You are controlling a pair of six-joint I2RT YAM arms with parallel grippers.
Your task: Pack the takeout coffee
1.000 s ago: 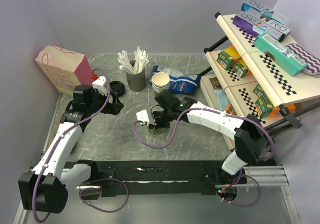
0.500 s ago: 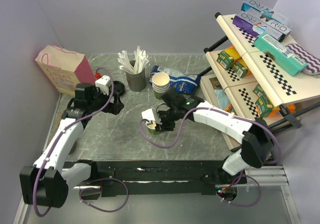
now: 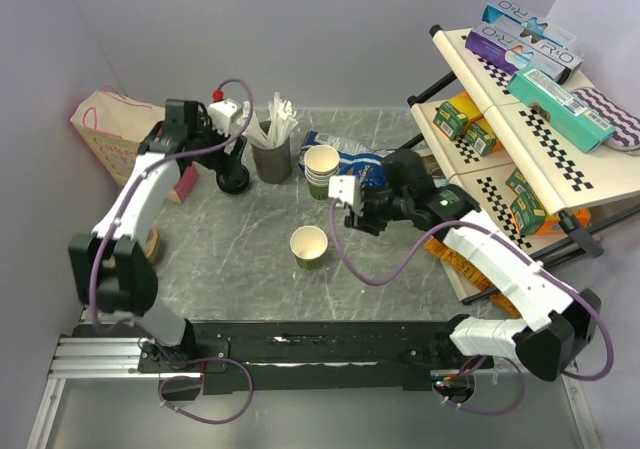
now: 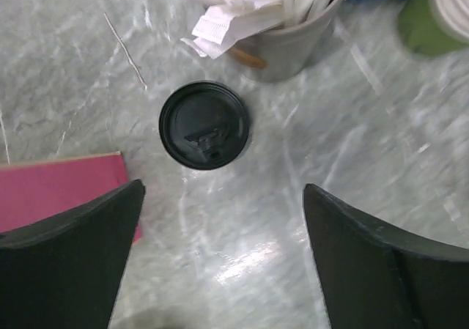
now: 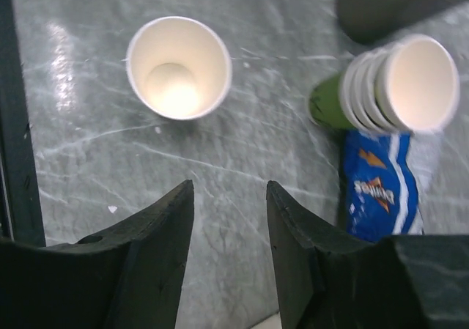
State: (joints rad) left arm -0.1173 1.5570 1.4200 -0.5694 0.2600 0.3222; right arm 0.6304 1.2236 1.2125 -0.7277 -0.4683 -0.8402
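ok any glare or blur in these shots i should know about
Left wrist: a bright glare patch on the table, while the black lid is sharp. Right wrist: a glare streak on the marble at upper left; the open cup is crisp, but the cup stack looks slightly soft. Top external: even light, soft shadows, motion blur on the moving arms, mostly the left.

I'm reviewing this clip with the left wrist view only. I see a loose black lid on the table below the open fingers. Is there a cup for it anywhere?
Observer: Yes, a lidless green paper cup stands upright, alone, mid-table.
Operator: Does the right gripper hold it?
Observer: No, the right gripper is open and clear of the cup.
Operator: Anything inside it?
Observer: No, the right wrist view shows it empty.
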